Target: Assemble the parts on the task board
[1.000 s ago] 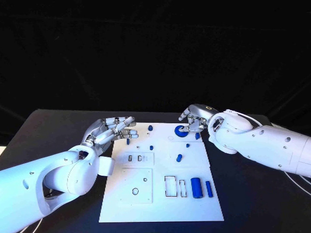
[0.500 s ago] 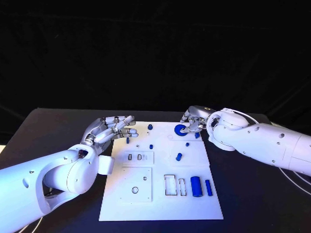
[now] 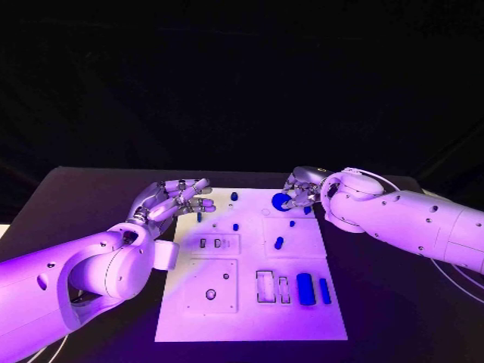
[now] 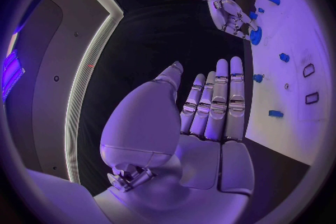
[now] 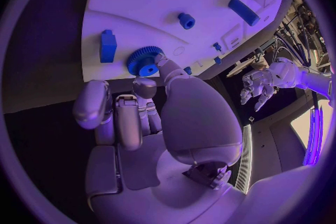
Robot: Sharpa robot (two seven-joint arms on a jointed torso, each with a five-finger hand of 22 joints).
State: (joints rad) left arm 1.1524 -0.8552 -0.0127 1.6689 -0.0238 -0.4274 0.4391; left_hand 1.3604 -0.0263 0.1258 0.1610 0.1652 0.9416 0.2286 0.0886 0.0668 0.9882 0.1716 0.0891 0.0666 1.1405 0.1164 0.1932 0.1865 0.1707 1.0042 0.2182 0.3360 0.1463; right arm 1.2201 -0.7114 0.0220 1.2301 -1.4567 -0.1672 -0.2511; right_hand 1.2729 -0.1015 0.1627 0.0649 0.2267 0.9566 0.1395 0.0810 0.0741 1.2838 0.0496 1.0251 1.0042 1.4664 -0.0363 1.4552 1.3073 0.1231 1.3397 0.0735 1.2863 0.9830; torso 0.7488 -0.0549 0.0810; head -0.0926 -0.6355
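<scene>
Blue gear (image 3: 280, 201) lay flat at the task board's (image 3: 253, 318) far end, pinched by my right hand's (image 3: 299, 190) fingers, barely shifted; left hand (image 3: 175, 200) stayed spread, empty.

Right robot hand (image 3: 299, 190) nearer gear (image 3: 280, 201)
</scene>
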